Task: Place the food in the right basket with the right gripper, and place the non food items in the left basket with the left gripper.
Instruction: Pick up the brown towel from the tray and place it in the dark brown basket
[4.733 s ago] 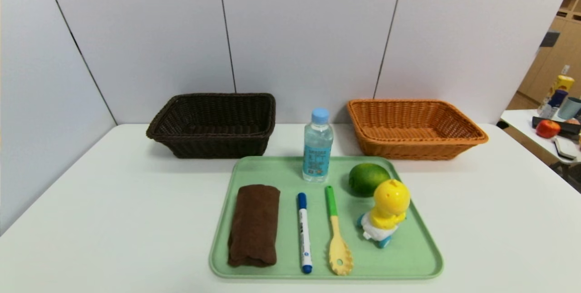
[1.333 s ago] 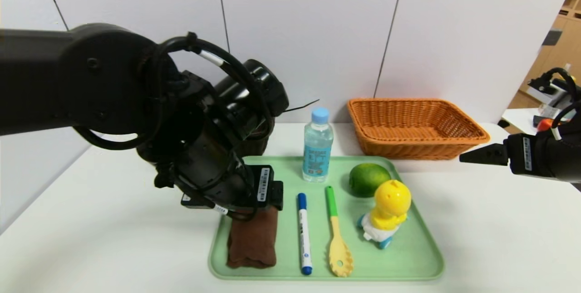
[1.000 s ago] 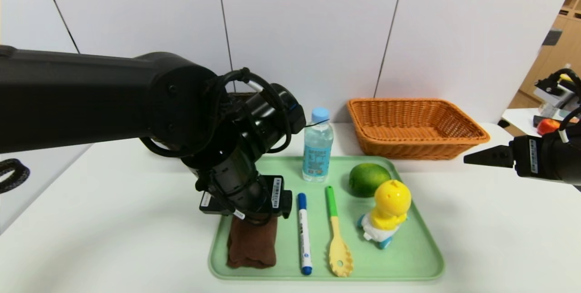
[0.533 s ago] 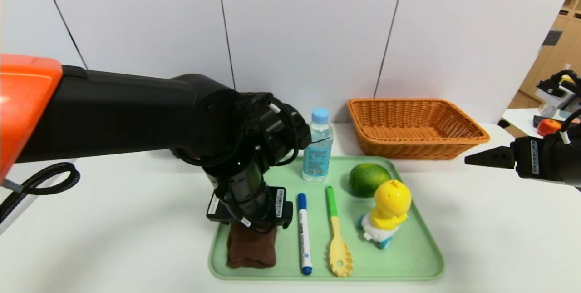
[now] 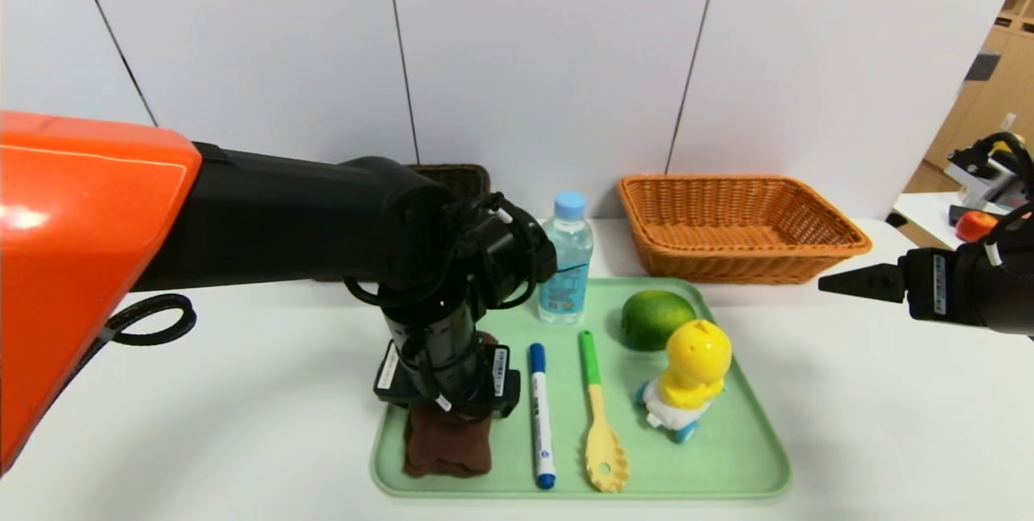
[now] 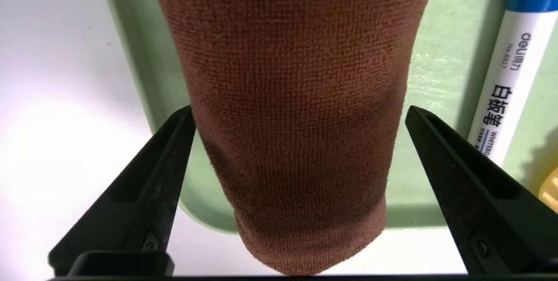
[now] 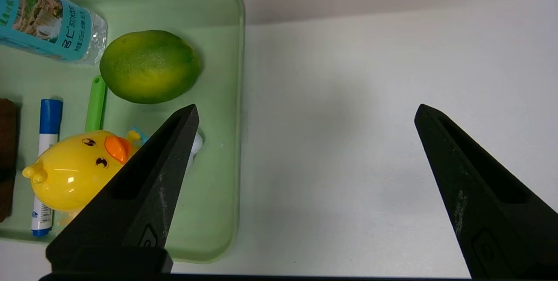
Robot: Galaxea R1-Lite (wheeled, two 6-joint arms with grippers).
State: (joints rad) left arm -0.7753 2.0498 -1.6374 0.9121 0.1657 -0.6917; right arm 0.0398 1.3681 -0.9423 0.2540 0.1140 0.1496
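Note:
My left gripper (image 6: 301,109) is open and low over the folded brown towel (image 6: 296,98), one finger on each side of it; from the head its wrist (image 5: 447,380) hides the towel's far half (image 5: 446,444). A lime (image 5: 654,317), water bottle (image 5: 565,262), yellow duck (image 5: 691,380), marker (image 5: 541,416) and slotted spoon (image 5: 599,416) lie on the green tray (image 5: 727,456). My right gripper (image 5: 824,285) hovers open and empty above bare table right of the tray (image 7: 306,106). The orange basket (image 5: 727,266) stands behind it. Only a corner of the dark brown basket (image 5: 456,178) shows.
The left arm's orange shell (image 5: 81,246) and black forearm fill the left of the head view. White wall panels stand just behind the baskets. A side table (image 5: 929,218) with an apple (image 5: 976,226) is at the far right.
The left arm has swung lower and a little nearer along the towel, hiding most of the dark brown basket. The right gripper has moved sideways. Both stay open.

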